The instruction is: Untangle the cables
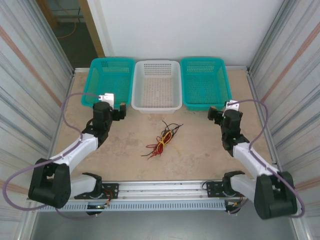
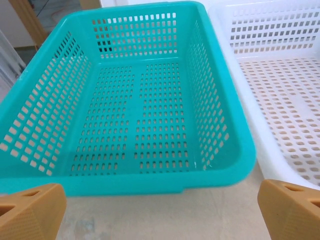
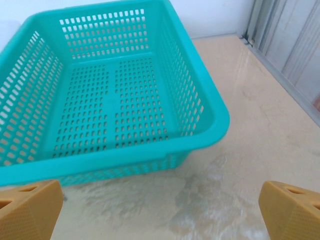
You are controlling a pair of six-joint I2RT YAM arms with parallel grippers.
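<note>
**Top external view: cables are lying in front of the white basket, both grippers are standing open**

We are seeing the cables (image 1: 162, 140) lying on the table (image 1: 200, 155) as one small tangled bundle of red, yellow and black wires. The bundle is resting near the white basket (image 1: 155, 106), in front of its near wall and a little to the right of its middle, and it is not touching it. Some black ends are reaching toward the white basket, and some red ends are pointing away from it, toward the arm bases.

The left teal basket (image 1: 111, 61) is standing just beside the white basket on its left. The right teal basket (image 1: 202, 60) is standing just beside it on its right.

The left gripper (image 1: 118, 111) is hovering near the front left corner of the white basket, apart from the cables. In the left wrist view we are seeing its orange fingertips (image 2: 30, 212) spread wide. Between them the front wall of the left teal basket is showing, with the white basket's wall to the right.

The right gripper (image 1: 214, 114) is hovering to the right of the white basket, in front of the right teal basket, and it is also apart from the cables. In the right wrist view its fingertips (image 3: 27, 210) are standing wide open too, facing the near corner of the right teal basket and the bare table.
</note>
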